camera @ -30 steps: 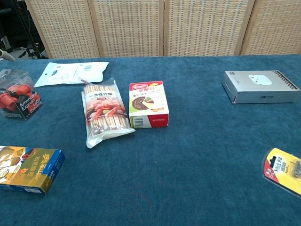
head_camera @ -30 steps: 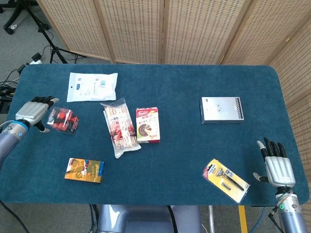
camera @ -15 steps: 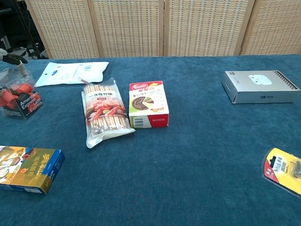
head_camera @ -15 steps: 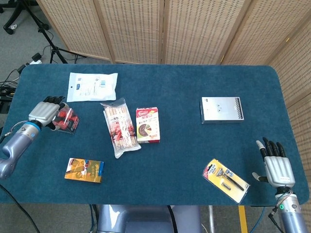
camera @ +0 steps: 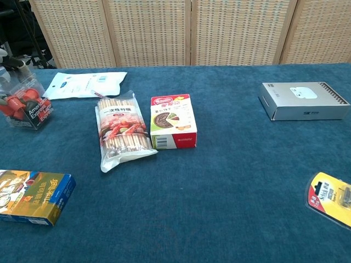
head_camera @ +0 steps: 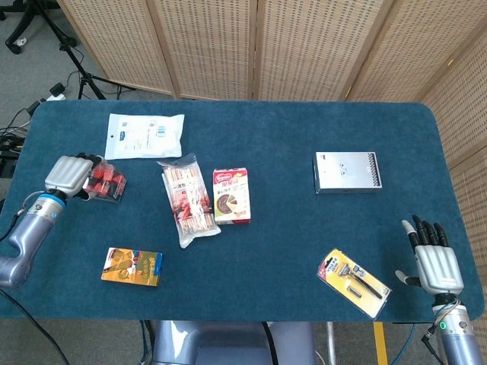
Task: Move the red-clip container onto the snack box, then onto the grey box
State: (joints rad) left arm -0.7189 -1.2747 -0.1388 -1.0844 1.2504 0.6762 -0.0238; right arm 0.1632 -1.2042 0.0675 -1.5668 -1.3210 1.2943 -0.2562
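While my left hand (head_camera: 68,175) is wrapped over the red-clip container (head_camera: 106,183), fingers curled across its top at the far left of the surface (head_camera: 289,137), I judge the first step, the pickup, is in hand; whether the container has left the cloth I cannot tell.

Next I need a firm hold, a lift, and a carry rightward to the snack box (head_camera: 230,196), which I take to be the red-and-white one lying flat. Setting down squarely on its printed lid will matter.

Directly between container and snack box lies a bag of sticks (head_camera: 189,201), so I would pass over it. A white pouch (head_camera: 144,135) sits behind the container, an orange-blue box (head_camera: 132,266) in front. The grey box (head_camera: 348,172) lies well right of the snack box. My right hand (head_camera: 436,261) rests fingers apart, holding nothing, beside a razor pack (head_camera: 354,282).
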